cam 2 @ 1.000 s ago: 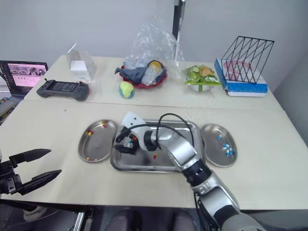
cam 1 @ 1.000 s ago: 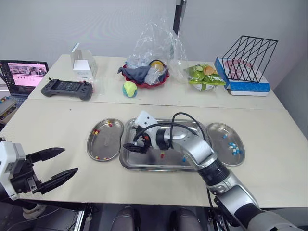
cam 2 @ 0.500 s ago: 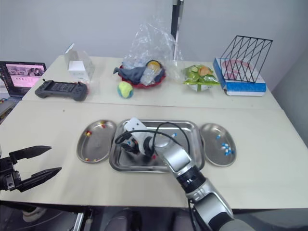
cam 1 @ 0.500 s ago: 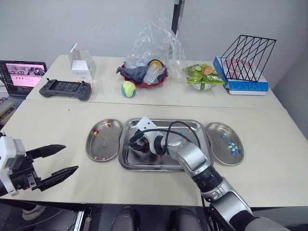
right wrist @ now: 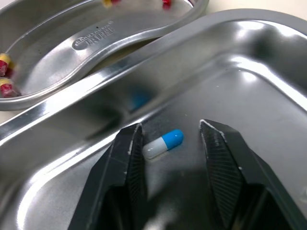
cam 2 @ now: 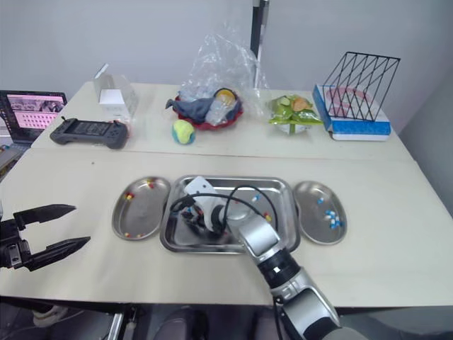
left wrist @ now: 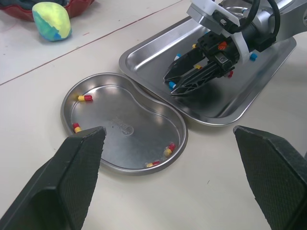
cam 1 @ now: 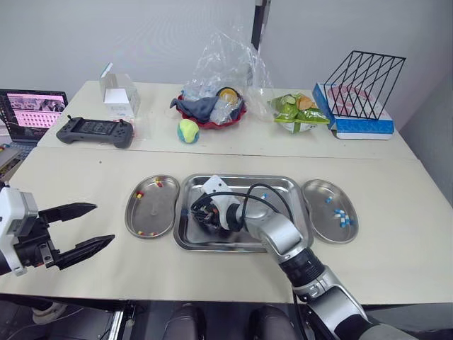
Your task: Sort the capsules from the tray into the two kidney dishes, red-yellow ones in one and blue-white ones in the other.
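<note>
A steel tray [cam 1: 233, 178] sits mid-table with a few loose capsules. Left of it, a kidney dish [cam 1: 150, 212] holds red-yellow capsules [left wrist: 84, 97]. The kidney dish [cam 1: 322, 190] on the right holds blue-white capsules [cam 1: 343, 217]. My right gripper [cam 1: 198, 216] is low in the tray's left end. It is open, its fingers [right wrist: 129, 158] straddling a blue-white capsule [right wrist: 163, 143] lying on the tray floor. My left gripper [cam 1: 104, 223] hovers open off the table's front left, nothing in it.
The back table carries a game controller [cam 1: 97, 131], a laptop [cam 1: 32, 113], a white box [cam 1: 119, 95], a ball [cam 1: 188, 130], a red bowl under a plastic bag [cam 1: 212, 106], a green snack bag [cam 1: 297, 113] and a wire rack [cam 1: 364, 85].
The right forearm has swung in closer while its gripper stays at the tray's left end. The left gripper keeps its place, open.
</note>
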`<state>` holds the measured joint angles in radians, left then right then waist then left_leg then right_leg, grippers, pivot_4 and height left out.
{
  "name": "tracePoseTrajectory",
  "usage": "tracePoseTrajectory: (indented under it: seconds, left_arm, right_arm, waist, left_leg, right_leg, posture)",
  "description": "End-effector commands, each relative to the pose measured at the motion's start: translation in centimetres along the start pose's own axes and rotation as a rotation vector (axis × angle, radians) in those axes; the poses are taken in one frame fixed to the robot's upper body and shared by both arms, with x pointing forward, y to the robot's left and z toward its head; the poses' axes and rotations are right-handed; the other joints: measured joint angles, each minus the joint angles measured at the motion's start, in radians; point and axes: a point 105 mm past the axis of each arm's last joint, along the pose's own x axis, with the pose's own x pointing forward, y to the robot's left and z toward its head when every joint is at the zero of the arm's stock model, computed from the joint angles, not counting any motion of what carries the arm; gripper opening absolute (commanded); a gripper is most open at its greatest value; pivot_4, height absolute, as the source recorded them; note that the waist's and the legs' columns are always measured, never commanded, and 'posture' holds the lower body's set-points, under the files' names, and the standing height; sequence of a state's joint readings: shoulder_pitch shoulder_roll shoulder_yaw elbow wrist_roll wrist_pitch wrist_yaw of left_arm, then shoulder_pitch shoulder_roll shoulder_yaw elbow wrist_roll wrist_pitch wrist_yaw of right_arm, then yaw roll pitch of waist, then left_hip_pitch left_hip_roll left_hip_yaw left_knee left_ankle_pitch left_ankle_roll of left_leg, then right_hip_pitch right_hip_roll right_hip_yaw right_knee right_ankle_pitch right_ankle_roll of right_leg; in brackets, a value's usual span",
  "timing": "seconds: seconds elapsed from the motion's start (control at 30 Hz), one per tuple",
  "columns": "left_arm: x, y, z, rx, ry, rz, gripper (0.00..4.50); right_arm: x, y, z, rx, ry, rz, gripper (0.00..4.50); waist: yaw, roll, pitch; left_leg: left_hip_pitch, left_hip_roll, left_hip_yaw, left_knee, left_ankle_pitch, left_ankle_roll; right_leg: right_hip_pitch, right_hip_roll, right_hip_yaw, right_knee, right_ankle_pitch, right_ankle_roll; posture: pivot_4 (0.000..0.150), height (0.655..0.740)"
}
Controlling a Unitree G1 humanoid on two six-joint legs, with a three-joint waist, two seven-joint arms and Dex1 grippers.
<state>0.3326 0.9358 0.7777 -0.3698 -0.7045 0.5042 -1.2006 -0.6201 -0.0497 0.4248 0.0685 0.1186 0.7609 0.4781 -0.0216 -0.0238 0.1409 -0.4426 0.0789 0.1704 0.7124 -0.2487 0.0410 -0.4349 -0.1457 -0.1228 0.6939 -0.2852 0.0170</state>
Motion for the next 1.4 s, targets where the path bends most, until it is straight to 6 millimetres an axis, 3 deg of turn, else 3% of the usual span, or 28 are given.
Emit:
tracePoseTrajectory:
  seconds: [0.03,0.43,1.03,1.27,1.4]
  left_arm:
    - [0.0,0.1,0.3,0.023,0.005,-0.002,4.50]
    - [0.5,0.3,0.3,0.044,0.000,-0.006,4.50]
    - [0.6,0.4,0.3,0.058,-0.001,-0.007,4.50]
    - [0.6,0.5,0.4,0.060,0.001,-0.006,4.50]
    - [0.6,0.4,0.4,0.058,0.002,-0.006,4.50]
  right_arm:
    - [-0.2,-0.2,-0.3,0.002,0.014,-0.014,2.22]
    - [-1.0,-1.6,-0.8,-0.086,0.062,-0.071,2.22]
    - [-0.8,-0.8,-0.7,-0.026,0.043,-0.048,2.22]
    - [-0.9,-0.8,-0.8,-0.010,0.042,-0.057,0.12]
    - [-0.9,-0.7,-0.8,-0.008,0.042,-0.055,0.05]
  waist:
    - [0.000,0.000,0.000]
    - [0.002,0.000,0.000]
    - [0.000,0.000,0.000]
    - [0.001,0.000,0.000]
    - [0.001,0.000,0.000]
  left_leg:
    - [0.000,0.000,0.000,0.000,0.000,0.000]
    - [0.000,0.000,0.000,0.000,0.000,0.000]
    - [0.000,0.000,0.000,0.000,0.000,0.000]
    - [0.000,0.000,0.000,-0.001,0.000,0.000]
    - [0.000,0.000,0.000,-0.001,0.000,-0.001]
  right_leg:
    - [0.000,0.000,0.000,0.000,0.000,0.000]
    - [0.000,0.000,0.000,0.000,0.000,0.000]
    - [0.000,0.000,0.000,0.000,0.000,0.000]
    - [-0.001,0.000,0.000,0.000,0.000,0.000]
    - [-0.002,0.000,0.000,0.000,0.000,0.000]
  posture:
    - [0.150,0.6934]
    - [0.150,0.6934]
    - [0.150,0.6934]
    - [0.150,0.6934]
    - [0.150,0.6934]
